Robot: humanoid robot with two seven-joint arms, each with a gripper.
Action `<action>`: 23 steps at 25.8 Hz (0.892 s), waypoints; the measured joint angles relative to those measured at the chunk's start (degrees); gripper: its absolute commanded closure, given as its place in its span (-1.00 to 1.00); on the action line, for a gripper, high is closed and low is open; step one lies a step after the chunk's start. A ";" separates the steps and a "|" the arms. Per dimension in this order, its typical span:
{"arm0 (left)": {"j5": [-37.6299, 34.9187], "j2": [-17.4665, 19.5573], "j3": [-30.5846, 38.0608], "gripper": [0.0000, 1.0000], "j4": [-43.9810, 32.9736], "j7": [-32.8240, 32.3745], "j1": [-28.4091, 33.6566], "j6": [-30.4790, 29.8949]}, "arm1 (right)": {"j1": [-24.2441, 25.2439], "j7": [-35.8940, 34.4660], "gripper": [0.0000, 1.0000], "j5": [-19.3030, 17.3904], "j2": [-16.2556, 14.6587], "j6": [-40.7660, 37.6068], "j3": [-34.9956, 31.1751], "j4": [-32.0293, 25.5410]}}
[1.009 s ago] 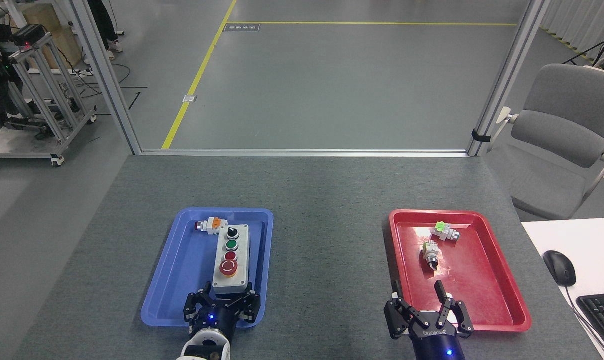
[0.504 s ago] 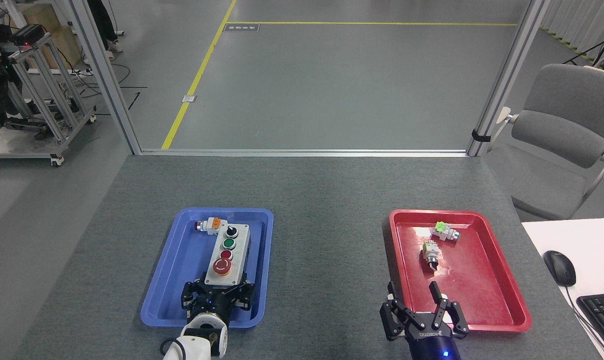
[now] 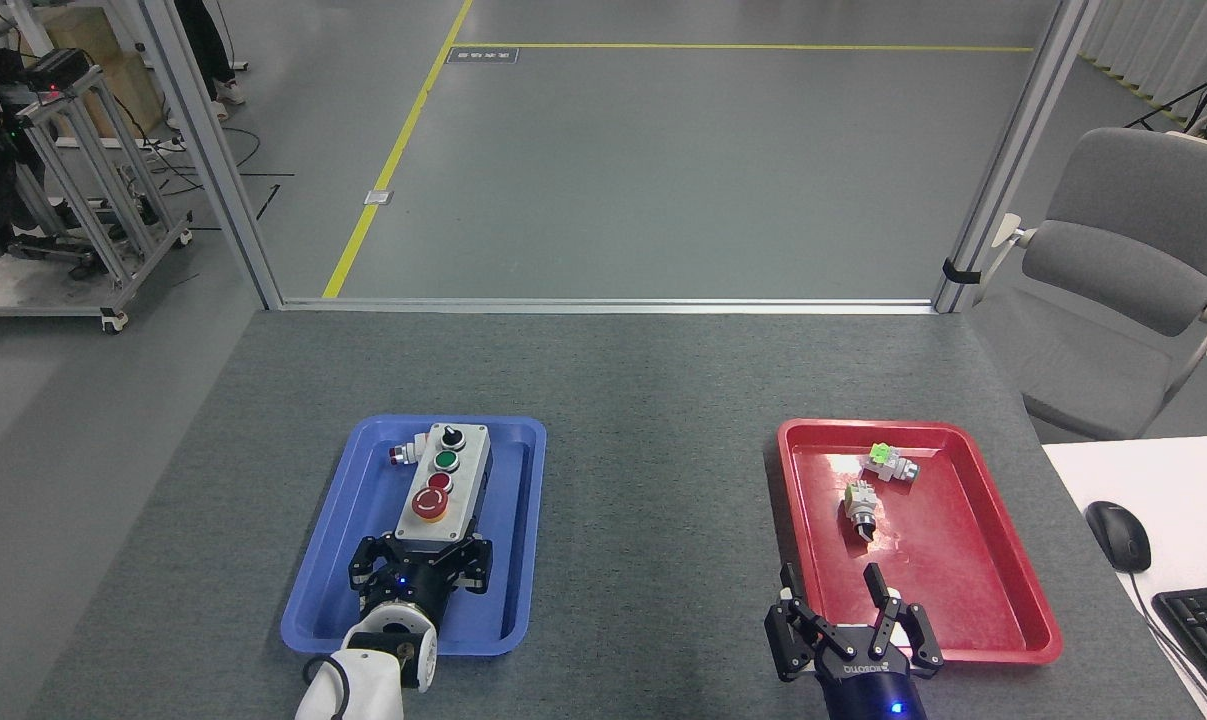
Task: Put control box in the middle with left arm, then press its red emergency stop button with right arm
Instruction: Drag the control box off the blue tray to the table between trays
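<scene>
Dark-grey speckled felt covers the worktop (image 3: 643,380), which carries a blue plastic tray (image 3: 363,560) toward its near left and a red plastic tray (image 3: 1003,600) toward its near right, with bare felt between them.

Progress: the first step is under way, not complete. The oblong light-grey control box (image 3: 463,490) with black base lies inside the blue tray, toward its far edge. The left tool (image 3: 421,568) is clamped on the box's near short end, fingers on either side. The middle (image 3: 653,520) holds nothing. Relocation, release and the button press all remain.

Orientation: the box's long axis runs from the near edge toward the far edge of the worktop, its far end leaning slightly right. Its face points up. The big red mushroom-head emergency stop button (image 3: 430,503) sits nearest the tool; the black knob is at the far end.

The right tool (image 3: 848,625) sits at the near edge beside the red tray's near left corner, fingers spread, holding nothing.

A small white switch part (image 3: 408,452) touches the box's far left corner.
</scene>
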 measured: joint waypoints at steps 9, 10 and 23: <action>3.92 -0.03 -2.68 1.00 -13.29 1.33 5.66 -6.07 | -0.16 -0.14 -0.85 -1.30 -0.59 0.82 -0.12 1.00; 3.91 -0.45 -3.99 1.00 -13.66 1.44 5.89 -6.65 | -0.40 -0.14 -0.85 -2.26 -0.87 1.44 0.10 1.38; 2.37 -6.54 -23.16 1.00 0.68 1.36 0.67 -0.41 | -1.48 -0.44 -0.84 -6.07 -2.95 4.82 4.03 2.43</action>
